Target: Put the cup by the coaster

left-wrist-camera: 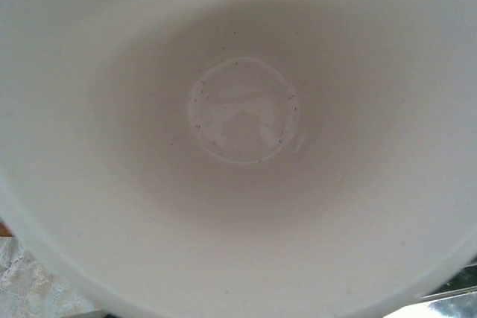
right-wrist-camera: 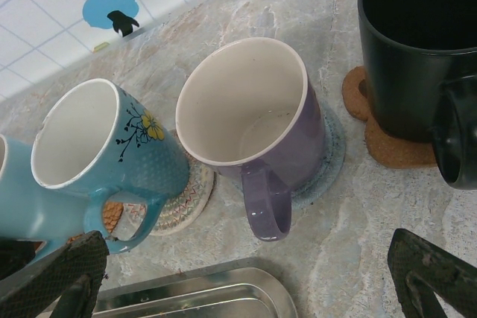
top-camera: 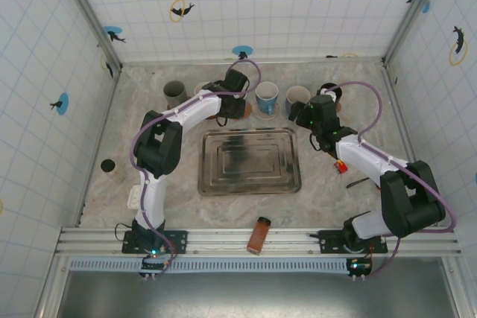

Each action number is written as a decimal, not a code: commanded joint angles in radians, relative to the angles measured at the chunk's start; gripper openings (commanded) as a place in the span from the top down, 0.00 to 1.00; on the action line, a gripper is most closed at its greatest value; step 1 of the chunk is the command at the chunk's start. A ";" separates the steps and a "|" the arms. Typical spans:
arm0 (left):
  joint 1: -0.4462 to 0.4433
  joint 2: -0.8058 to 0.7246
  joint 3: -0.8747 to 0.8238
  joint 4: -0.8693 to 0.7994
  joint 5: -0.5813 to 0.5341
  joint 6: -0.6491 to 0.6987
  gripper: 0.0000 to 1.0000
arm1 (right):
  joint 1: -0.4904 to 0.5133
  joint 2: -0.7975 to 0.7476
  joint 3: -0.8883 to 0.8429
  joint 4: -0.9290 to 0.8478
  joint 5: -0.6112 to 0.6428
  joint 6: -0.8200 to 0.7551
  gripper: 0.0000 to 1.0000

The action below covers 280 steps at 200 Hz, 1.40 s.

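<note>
The cup (left-wrist-camera: 238, 109) shows me its white inside and round bottom from straight above in the left wrist view. Its pale blue side (right-wrist-camera: 9, 191) sits at the left edge of the right wrist view, next to a patch of orange woven coaster (right-wrist-camera: 112, 214). My left gripper (top-camera: 233, 96) hovers over that cup in the back row, hiding most of it; its fingers are hidden, so their state is unclear. My right gripper (right-wrist-camera: 250, 281) is open and holds nothing, in front of the purple mug, with one black finger (right-wrist-camera: 63, 273) at each lower corner.
A teal flowered mug (right-wrist-camera: 97, 154) stands on a striped woven coaster (right-wrist-camera: 186, 199), a purple mug (right-wrist-camera: 253, 124) on a blue one, a black mug (right-wrist-camera: 417, 42) on cork. A grey cup (top-camera: 175, 93) stands back left. A steel tray (top-camera: 211, 184) lies mid-table and a brown bottle (top-camera: 259, 234) at the front rail.
</note>
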State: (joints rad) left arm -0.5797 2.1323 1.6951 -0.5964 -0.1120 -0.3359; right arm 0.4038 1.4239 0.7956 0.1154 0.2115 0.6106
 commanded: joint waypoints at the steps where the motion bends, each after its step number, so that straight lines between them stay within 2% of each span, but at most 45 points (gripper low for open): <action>1: 0.007 0.009 0.025 -0.014 0.008 0.025 0.65 | -0.006 0.004 0.050 0.020 0.003 0.002 0.01; 99: 0.006 -0.051 0.016 -0.025 0.021 0.024 0.44 | -0.006 0.007 0.054 0.020 0.002 0.003 0.01; 137: 0.003 -0.116 -0.012 -0.026 0.017 0.026 0.37 | -0.006 0.007 0.056 0.020 -0.005 0.004 0.01; 162: -0.003 -0.177 -0.047 -0.026 0.030 0.026 0.37 | -0.006 0.004 0.055 0.020 -0.004 0.004 0.01; 226: -0.026 -0.418 -0.197 0.041 0.022 0.019 0.32 | -0.006 -0.021 0.053 -0.008 0.014 -0.001 0.01; 280: -0.039 -0.749 -0.414 0.176 -0.019 0.013 0.24 | -0.006 -0.093 0.030 -0.028 0.019 -0.001 0.01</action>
State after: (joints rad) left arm -0.6147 1.5166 1.3540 -0.5026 -0.0978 -0.3183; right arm 0.4038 1.3922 0.8104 0.0975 0.2131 0.6102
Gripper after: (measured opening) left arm 0.744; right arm 0.991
